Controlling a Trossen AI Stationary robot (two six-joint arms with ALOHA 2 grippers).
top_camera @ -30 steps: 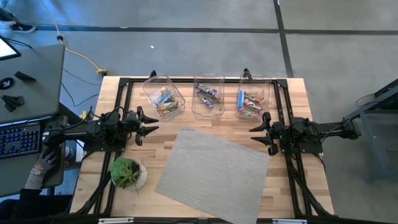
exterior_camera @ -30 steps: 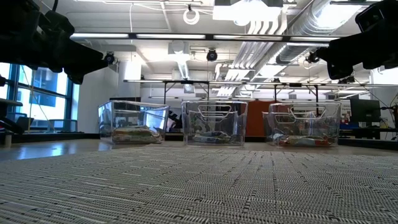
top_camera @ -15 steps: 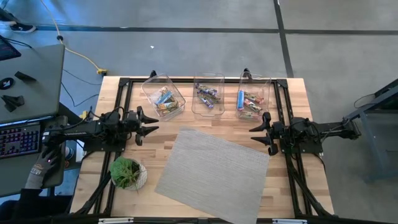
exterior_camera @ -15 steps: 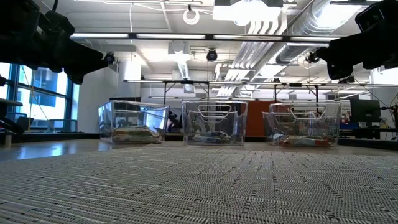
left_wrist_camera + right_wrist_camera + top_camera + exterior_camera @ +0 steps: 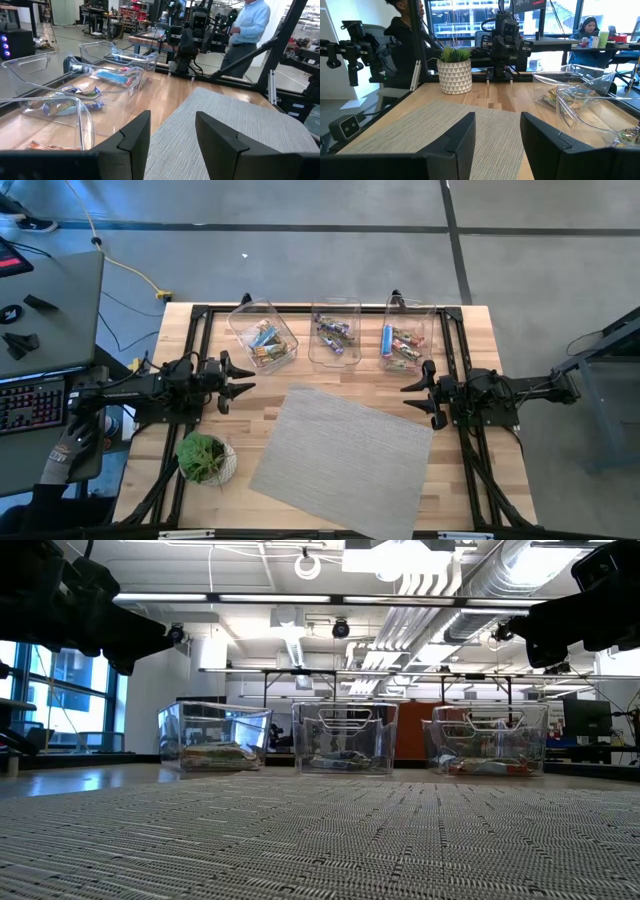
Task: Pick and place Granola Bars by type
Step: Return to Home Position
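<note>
Granola Bars point(image 5: 335, 333) sorted, three heaps, one per clear bin. Left bin point(image 5: 240, 314): yellow-green wrappers point(image 5: 265, 342), jumbled flat. Middle bin point(image 5: 335, 303): purple. Right bin point(image 5: 433, 320): red-pink (plus one blue-silver bar point(image 5: 386, 337) along bin wall).

Left gripper point(image 5: 172, 120), fingers apart, over the bare wooden table — clear bins point(image 5: 30, 62) alongside hold granola bars point(image 5: 80, 91), one seemingly blue-wrapped.

Left pincer point(image 5: 244, 378) fingers spread, empty, pointing rightward; right pincer point(image 5: 411, 392) fingers spread, empty, pointing leftward, well apart.
</note>
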